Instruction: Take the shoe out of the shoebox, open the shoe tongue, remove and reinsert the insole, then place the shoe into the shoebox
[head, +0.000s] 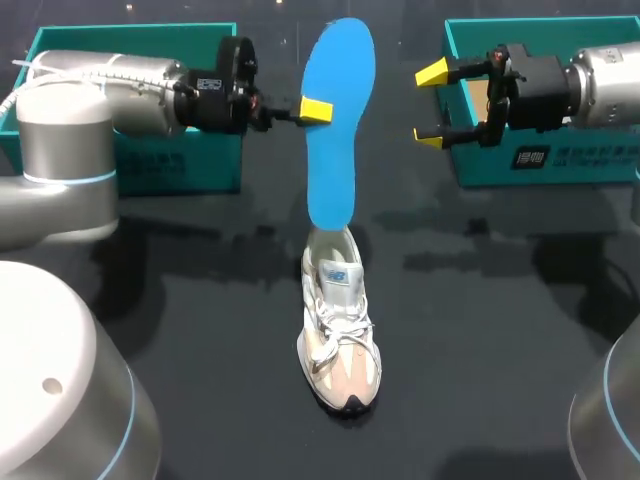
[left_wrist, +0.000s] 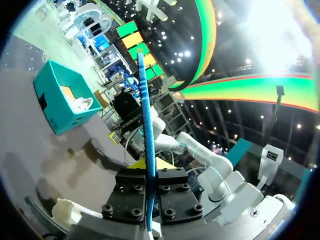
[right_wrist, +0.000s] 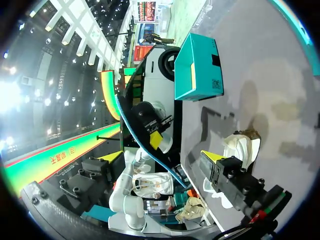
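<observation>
Head view: left tool (head: 315, 110) is clamped on the blue insole (head: 338, 120), which stands upright with its lower end at the heel of the shoe (head: 340, 330) on the counter (head: 200, 320). At 3 o'clock from the insole, the right tool (head: 432, 103) hangs with its fingers apart, in front of the shoebox (head: 540, 165).

Left wrist view: the insole (left_wrist: 145, 125) runs edge-on between the pinching fingers.

Right wrist view: the right tool's fingers are spread, with the insole (right_wrist: 135, 130) ahead and the shoe (right_wrist: 240, 147) beside one finger.

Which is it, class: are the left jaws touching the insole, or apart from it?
Touching. The left wrist view shows the insole edge-on, pinched between the left jaws from both sides.
</observation>
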